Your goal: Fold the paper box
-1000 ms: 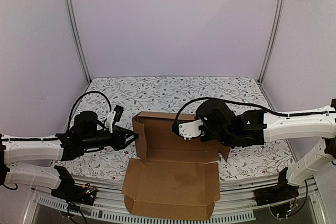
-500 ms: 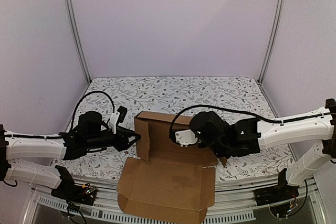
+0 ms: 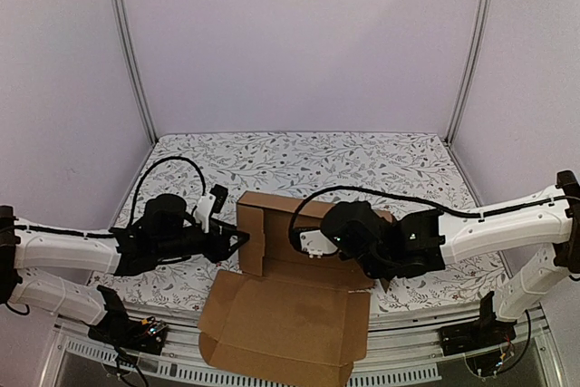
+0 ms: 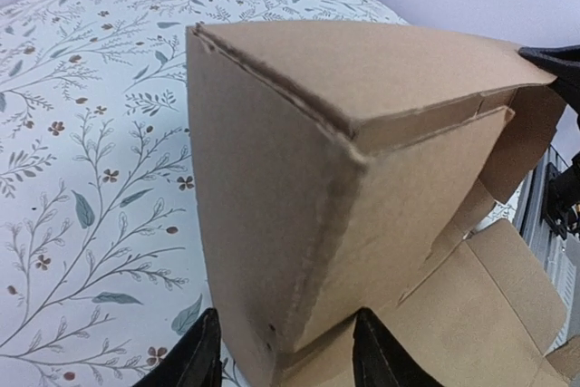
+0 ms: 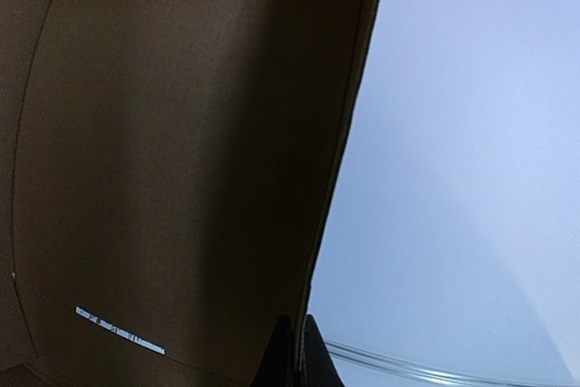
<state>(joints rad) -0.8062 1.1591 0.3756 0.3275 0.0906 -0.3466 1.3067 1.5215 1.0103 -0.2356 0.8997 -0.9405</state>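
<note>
The paper box (image 3: 290, 314) is brown corrugated cardboard in the middle of the table, with its left wall (image 3: 249, 233) upright and a wide flap lying flat towards the near edge. My left gripper (image 3: 237, 240) is at the box's left near corner. In the left wrist view that corner (image 4: 299, 224) stands between the open gripper's (image 4: 285, 360) fingers, with a gap on each side. My right arm (image 3: 362, 235) reaches over the right side of the box and hides its fingertips from above. The right wrist view shows the right gripper (image 5: 298, 355) shut on the edge of a cardboard wall (image 5: 181, 133).
A floral cloth (image 3: 308, 156) covers the table. Lilac walls and two metal posts (image 3: 127, 43) enclose it. The flat flap overhangs the table's near edge (image 3: 408, 328). A black cable (image 3: 159, 169) loops above the left arm.
The box has slid and turned a little to the left and nearer. My left gripper moved right up to its corner and its jaws widened slightly. The right arm shifted left with the wall.
</note>
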